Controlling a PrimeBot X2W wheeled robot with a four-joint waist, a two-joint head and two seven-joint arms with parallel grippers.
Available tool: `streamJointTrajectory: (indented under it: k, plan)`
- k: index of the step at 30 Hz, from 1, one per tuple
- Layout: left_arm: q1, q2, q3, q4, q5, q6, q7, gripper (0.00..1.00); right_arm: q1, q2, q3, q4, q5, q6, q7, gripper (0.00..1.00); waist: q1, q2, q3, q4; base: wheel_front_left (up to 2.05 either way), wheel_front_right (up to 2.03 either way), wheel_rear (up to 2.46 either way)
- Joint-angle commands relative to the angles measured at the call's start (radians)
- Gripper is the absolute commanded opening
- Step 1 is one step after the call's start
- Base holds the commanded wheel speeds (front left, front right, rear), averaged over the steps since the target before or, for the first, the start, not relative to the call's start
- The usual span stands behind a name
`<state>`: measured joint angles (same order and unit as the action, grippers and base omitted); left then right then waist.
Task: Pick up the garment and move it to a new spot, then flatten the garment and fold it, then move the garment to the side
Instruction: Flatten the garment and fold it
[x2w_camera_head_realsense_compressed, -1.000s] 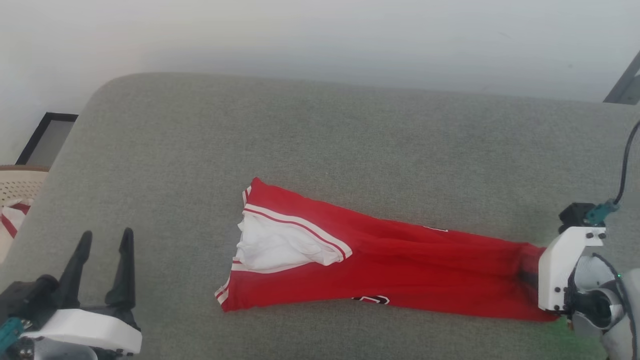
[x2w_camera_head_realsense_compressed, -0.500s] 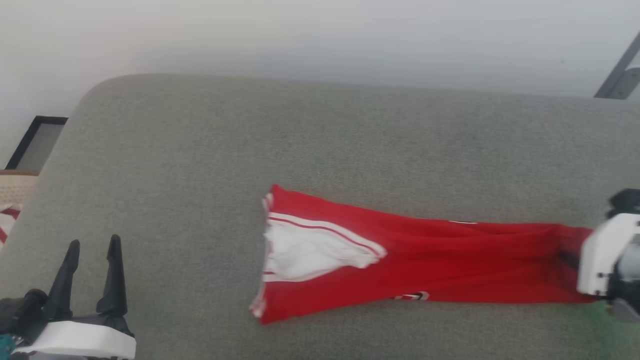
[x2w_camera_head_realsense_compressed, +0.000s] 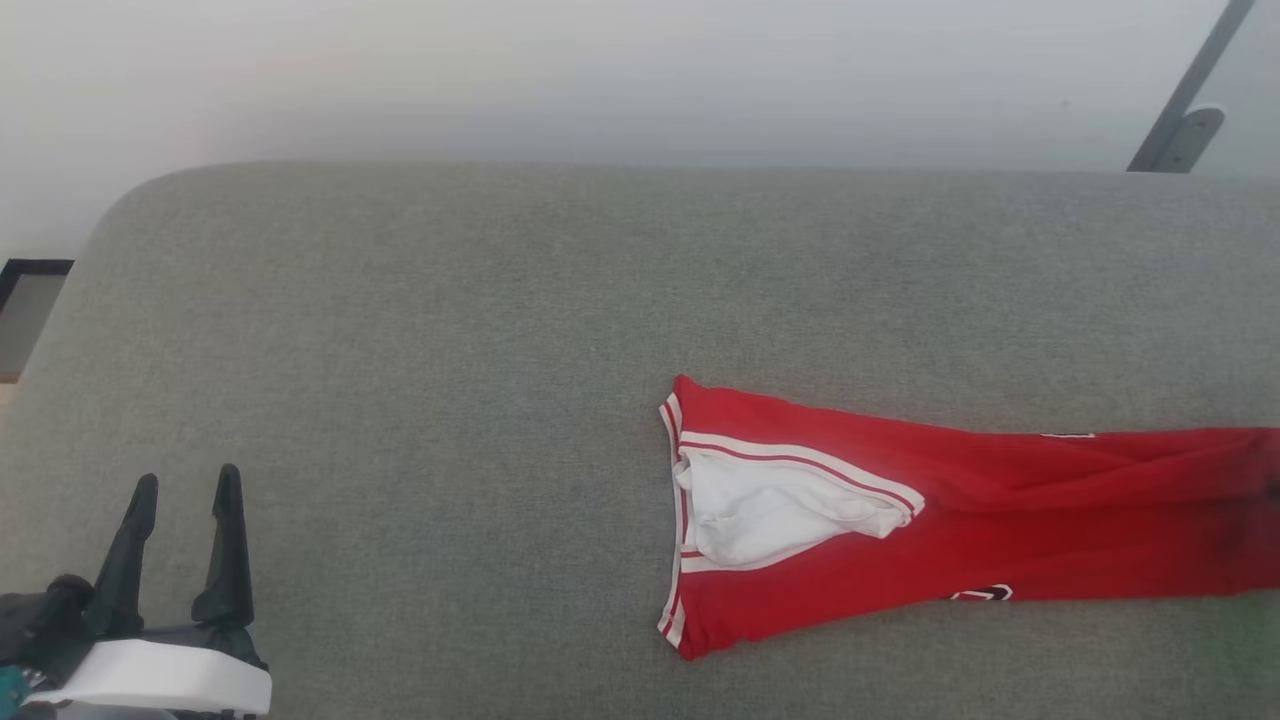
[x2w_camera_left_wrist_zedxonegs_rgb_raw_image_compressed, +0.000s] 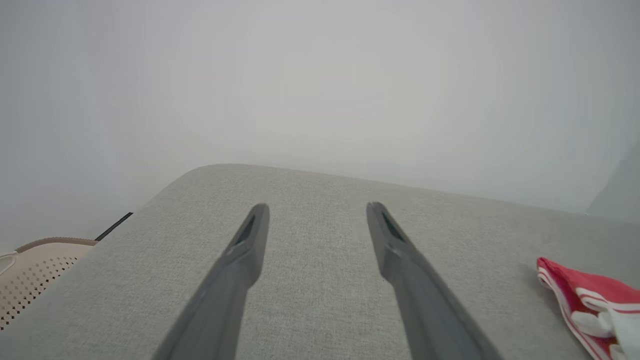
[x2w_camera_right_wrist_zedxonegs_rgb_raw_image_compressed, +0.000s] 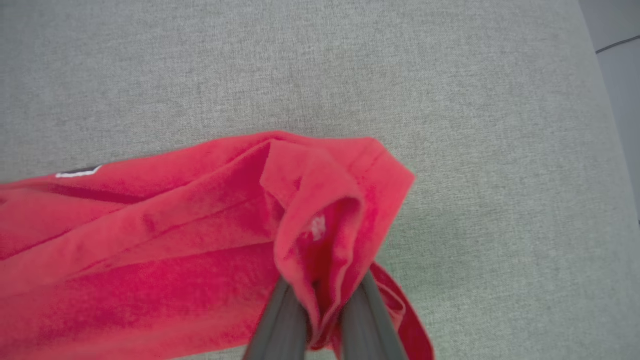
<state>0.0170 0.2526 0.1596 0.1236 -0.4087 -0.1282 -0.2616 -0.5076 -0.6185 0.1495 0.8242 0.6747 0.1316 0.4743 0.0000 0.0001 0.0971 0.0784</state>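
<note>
Garment (x2w_camera_head_realsense_compressed: 1050, 510) now farther right along couch (x2w_camera_head_realsense_compressed: 400, 350)

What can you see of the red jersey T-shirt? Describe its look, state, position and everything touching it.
The red jersey T-shirt is seemingly soft knit cloth, bunched into a long, creased strip lying flat on the grey upholstered surface. A crumpled white sleeve with red-and-white striped trim lies at its left end; bits of black-and-white lettering peek out. The right gripper is shut on its gathered opposite end.
</note>
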Motion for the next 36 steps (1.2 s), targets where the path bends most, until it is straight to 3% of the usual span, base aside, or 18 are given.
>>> streamJointTrajectory:
  k: [1, 11, 19, 28, 36]
  plan:
    - [0.002, 0.004, 0.0, -0.004, -0.005, -0.003, -0.004, 1.0, -0.005, 0.009, 0.013, -0.021, 0.002, -0.002, 0.002, 0.0, 0.0, -0.0001, -0.003, -0.006, 0.0, 0.0, 0.0]
    - [0.02, 0.007, -0.004, -0.013, -0.007, -0.003, -0.004, 1.0, 0.08, 0.067, 0.102, -0.344, 0.158, -0.001, 0.064, 0.0, 0.0, -0.0001, -0.02, -0.013, 0.0, 0.0, 0.0]
    - [0.008, 0.007, -0.033, -0.005, -0.008, -0.003, -0.004, 1.0, 0.111, 0.151, 0.19, -0.494, 0.155, -0.001, 0.078, 0.0, 0.0, -0.0001, -0.035, 0.02, 0.0, 0.0, 0.0]
    - [-0.018, 0.01, -0.075, 0.015, -0.013, -0.003, -0.004, 1.0, 0.074, 0.301, 0.291, -0.47, 0.108, -0.001, 0.049, 0.0, 0.0, -0.0001, -0.049, 0.082, 0.0, 0.0, 0.0]
    - [-0.035, 0.009, -0.094, 0.025, -0.024, -0.003, -0.004, 1.0, 0.011, 0.381, 0.352, -0.34, 0.052, -0.001, -0.008, 0.0, 0.0, -0.0001, -0.052, 0.13, 0.0, 0.0, 0.0]
